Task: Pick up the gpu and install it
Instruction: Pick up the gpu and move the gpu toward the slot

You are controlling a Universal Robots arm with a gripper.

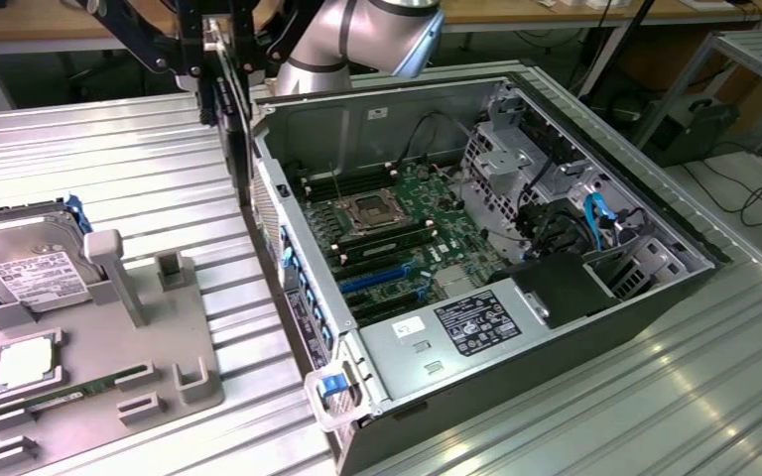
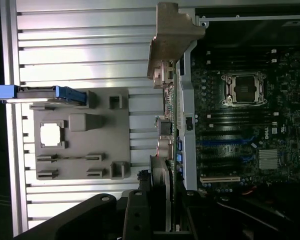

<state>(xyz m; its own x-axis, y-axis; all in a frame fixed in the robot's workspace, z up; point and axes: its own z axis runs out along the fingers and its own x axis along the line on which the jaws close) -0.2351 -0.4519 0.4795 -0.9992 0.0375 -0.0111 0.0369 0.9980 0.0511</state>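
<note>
**Gpu clamped edge-on in the end effector, beside the open case**

At about 8 o'clock in the exterior view, a grey fixture tray (image 1: pixel 156 397) lies on the ribbed metal tabletop (image 1: pixel 116 159). A silver hard drive (image 1: pixel 24 268) with a white label leans in the tray's 10 o'clock corner. Below the drive a square processor chip (image 1: pixel 24 367) sits in its recess. Just to the chip's 4 o'clock a thin green memory stick (image 1: pixel 83 392) stands on edge.

Towards 11 o'clock in the same view, the dark end effector (image 2: pixel 162 207) hangs over the strip of tabletop between the tray and the case. In the wrist view its fingers (image 2: pixel 140 212) are closed on the gpu (image 2: pixel 165 150), with the jaws only a narrow way apart and the card pinched between them. The card is seen edge-on and reaches straight out from the fingers, away from the wrist. Its pale metal bracket (image 2: pixel 172 40) is at the far end. The gpu is off the tray and lifted, running alongside the outer wall of the case. It is not inside the case.

From the centre out to 3 o'clock in the exterior view, the open computer case (image 1: pixel 305 327) lies on its side. Inside are the green motherboard (image 1: pixel 415 233), a bare processor socket (image 1: pixel 365 210) and blue expansion slots (image 1: pixel 378 283). A labelled power supply (image 1: pixel 474 322) sits at the case's 5 o'clock end. The silver arm (image 1: pixel 354 40) rises at 12 o'clock.
</note>
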